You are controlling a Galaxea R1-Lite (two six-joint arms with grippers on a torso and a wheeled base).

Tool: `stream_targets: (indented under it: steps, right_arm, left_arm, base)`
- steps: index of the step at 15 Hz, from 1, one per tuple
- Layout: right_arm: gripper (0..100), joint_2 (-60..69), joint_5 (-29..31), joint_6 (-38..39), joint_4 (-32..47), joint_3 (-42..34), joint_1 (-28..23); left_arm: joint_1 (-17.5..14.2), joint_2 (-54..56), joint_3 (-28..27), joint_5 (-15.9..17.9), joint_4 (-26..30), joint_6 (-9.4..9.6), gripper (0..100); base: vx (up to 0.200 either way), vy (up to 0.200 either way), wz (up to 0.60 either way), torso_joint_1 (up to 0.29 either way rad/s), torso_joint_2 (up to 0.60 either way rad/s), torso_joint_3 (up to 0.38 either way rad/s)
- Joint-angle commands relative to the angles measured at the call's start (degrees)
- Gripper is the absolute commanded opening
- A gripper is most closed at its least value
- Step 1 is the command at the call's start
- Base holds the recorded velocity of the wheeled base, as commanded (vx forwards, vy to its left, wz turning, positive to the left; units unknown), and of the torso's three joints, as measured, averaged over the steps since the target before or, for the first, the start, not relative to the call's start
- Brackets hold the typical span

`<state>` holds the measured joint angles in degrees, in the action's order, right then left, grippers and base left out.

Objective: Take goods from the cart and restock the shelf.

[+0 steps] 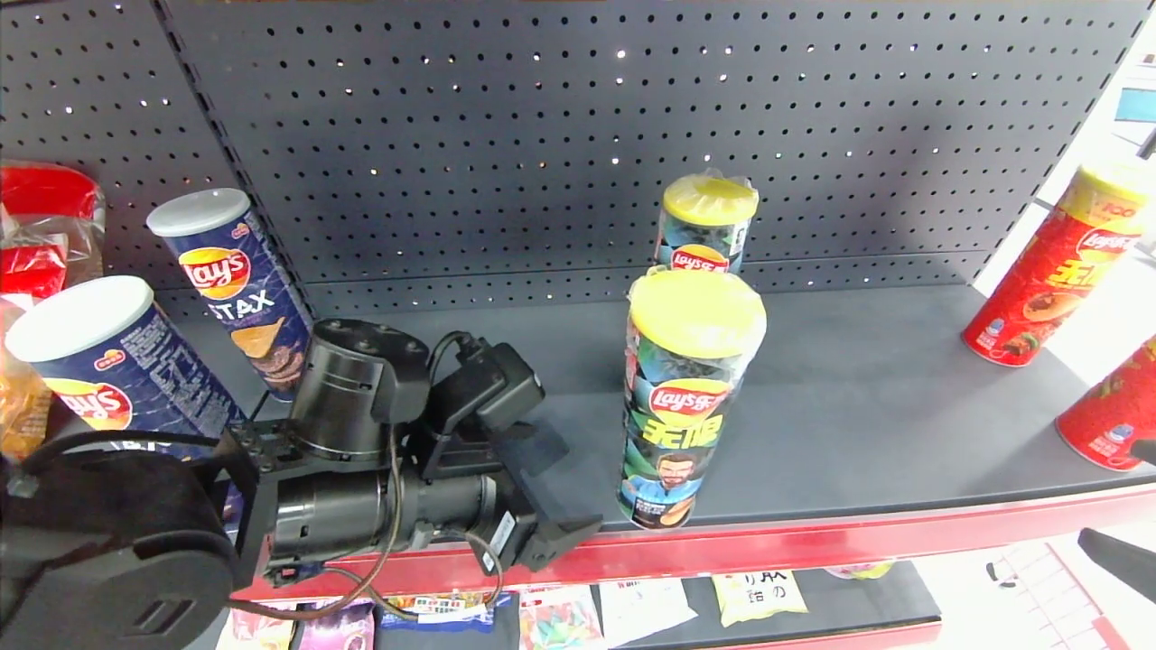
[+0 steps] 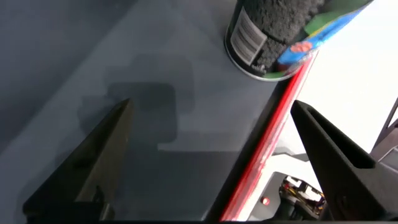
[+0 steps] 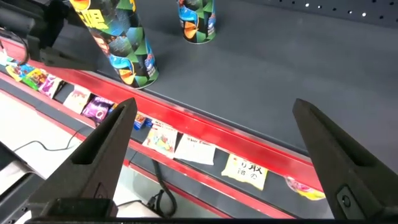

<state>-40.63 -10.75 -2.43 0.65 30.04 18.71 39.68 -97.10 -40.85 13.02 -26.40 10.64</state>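
Observation:
Two yellow-lidded chip cans stand upright on the dark shelf (image 1: 867, 397): the front can (image 1: 688, 397) near the red edge, the back can (image 1: 706, 226) by the pegboard. My left gripper (image 1: 569, 483) is open and holds nothing, low over the shelf just left of the front can, whose base (image 2: 261, 43) lies ahead of the fingers (image 2: 106, 149). My right gripper (image 3: 214, 104) is open with nothing in it, out in front of the shelf's red edge (image 3: 205, 124); the front can (image 3: 121, 43) and back can (image 3: 198, 18) show beyond it.
Two blue chip cans (image 1: 244, 280) stand at the shelf's left, with red packets (image 1: 36, 226) behind them. Two red cans (image 1: 1052, 271) stand at the right end. Bare shelf lies between the yellow-lidded cans and the red ones. Snack packets (image 3: 193, 146) lie on the lower shelf.

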Motion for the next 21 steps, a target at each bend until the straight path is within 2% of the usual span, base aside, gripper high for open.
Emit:
stream_targets:
  steps: [1,21]
  right_arm:
    - [100,-0.2,-0.1,0.0,0.0,0.2,-0.4]
    - [100,-0.2,-0.1,0.0,0.0,0.4,-0.7]
  left_arm:
    - [0.1,-1.4,-0.8,0.0,-0.1,-0.01,100]
    - [1.2,-6.9,-7.0,-0.1,-0.1,-0.01,100]
  base:
    - [0.0,0.0,0.0,0.0,0.0,0.0]
    - [0.0,0.0,0.0,0.0,0.0,0.0]
